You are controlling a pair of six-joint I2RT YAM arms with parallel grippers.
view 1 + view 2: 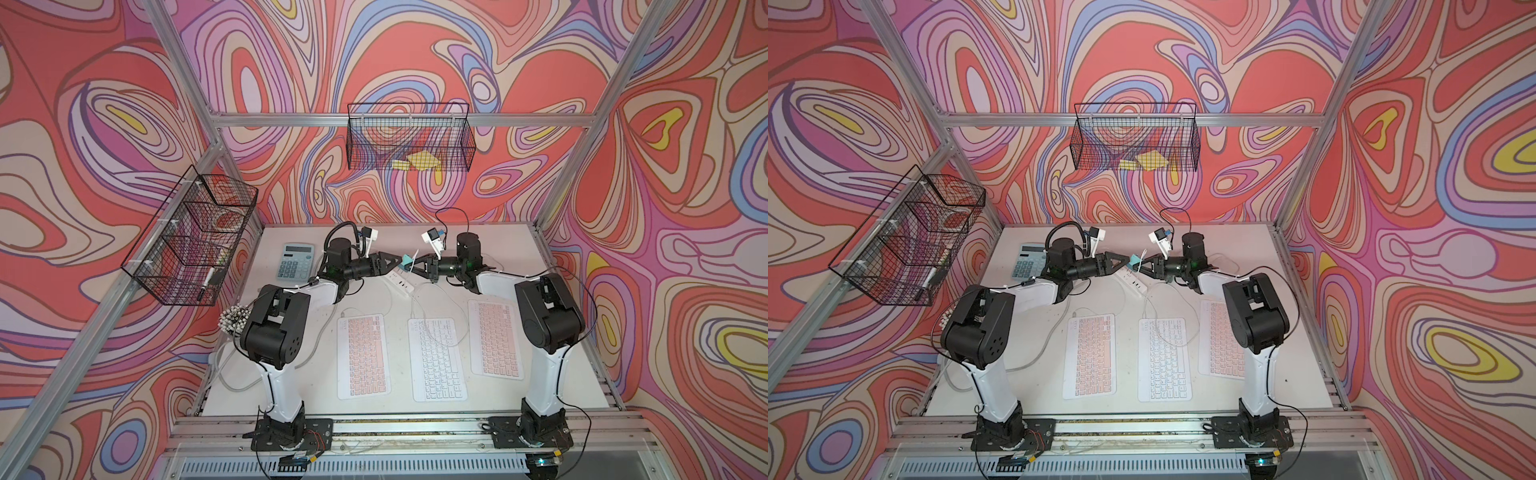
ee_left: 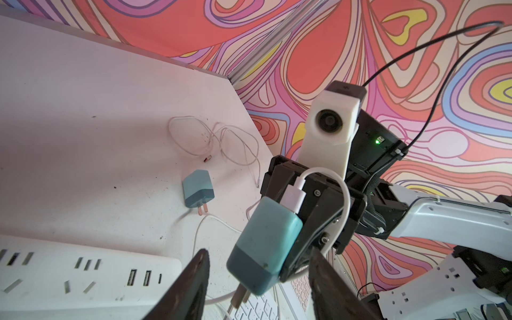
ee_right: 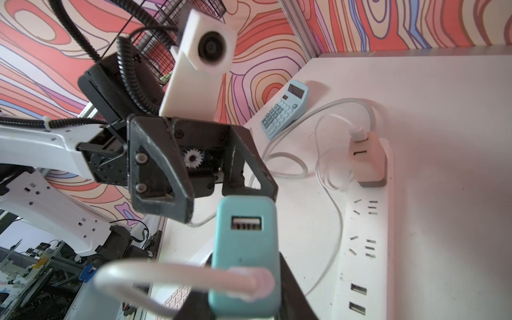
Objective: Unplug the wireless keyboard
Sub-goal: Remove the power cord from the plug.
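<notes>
The left claw (image 1: 394, 261) and the right claw (image 1: 419, 266) are seen tip to tip above the back of the white desk (image 1: 511, 245). A small blue-green charger (image 1: 407, 262) is seen just between them (it is too small to tell how it is gripped). A white power strip (image 1: 401, 284) is laid on the desk right under them. Three keyboards are lined up nearer the front: a left pink keyboard (image 1: 363, 357), a white keyboard (image 1: 438, 359) in the middle and a right pink keyboard (image 1: 494, 338). Thin white cables (image 1: 412, 309) are looped between strip and keyboards. A blue calculator (image 1: 296, 261) is set beside the left arm (image 1: 274, 328).
</notes>
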